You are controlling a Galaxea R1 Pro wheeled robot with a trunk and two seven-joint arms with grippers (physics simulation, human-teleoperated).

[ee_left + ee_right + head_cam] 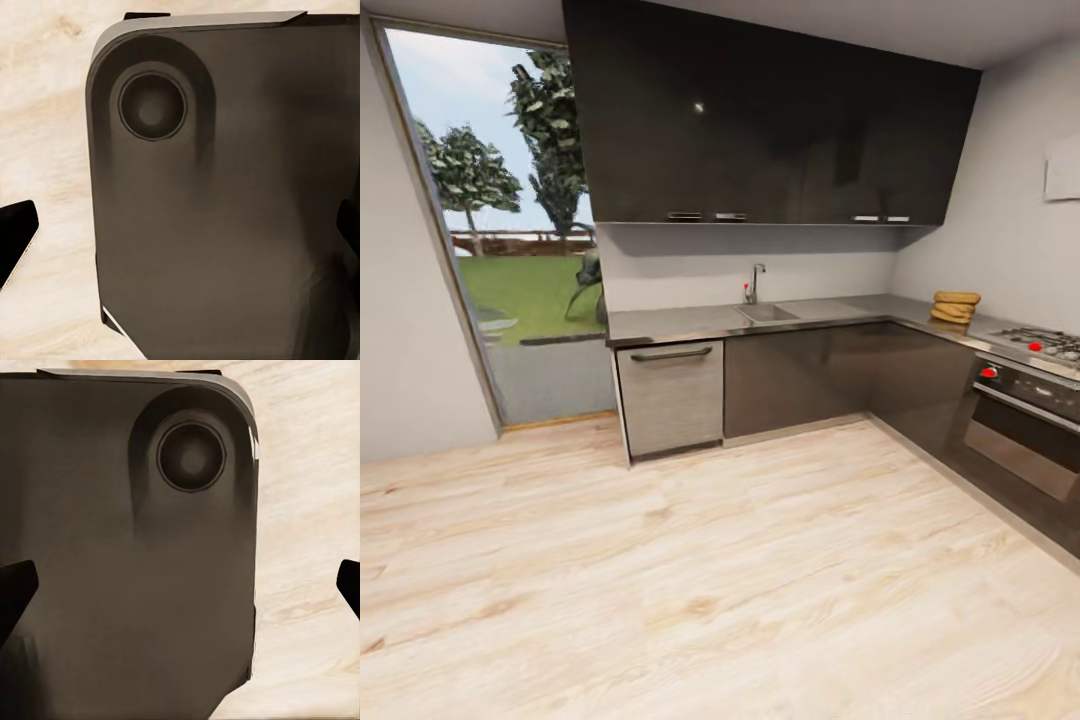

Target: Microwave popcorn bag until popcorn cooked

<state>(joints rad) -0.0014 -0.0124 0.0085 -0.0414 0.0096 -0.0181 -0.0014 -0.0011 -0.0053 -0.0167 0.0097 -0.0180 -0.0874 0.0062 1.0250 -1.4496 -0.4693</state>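
Toward the table's [760, 322] far right end, beside the hob [1045, 345]: popcorn bag [955, 307], well apart across open floor. Pincer state: open and empty, both arms.

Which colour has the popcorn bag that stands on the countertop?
Tan-brown. The popcorn bag shows best in the head view, on the dark-grey countertop beside the gas hob.

The tan popcorn bag [955, 307], squat with thick rolled rings, stands upright on the dark glossy surface [690, 322] in the corner of the kitchen [660, 560], just beside the gas hob.
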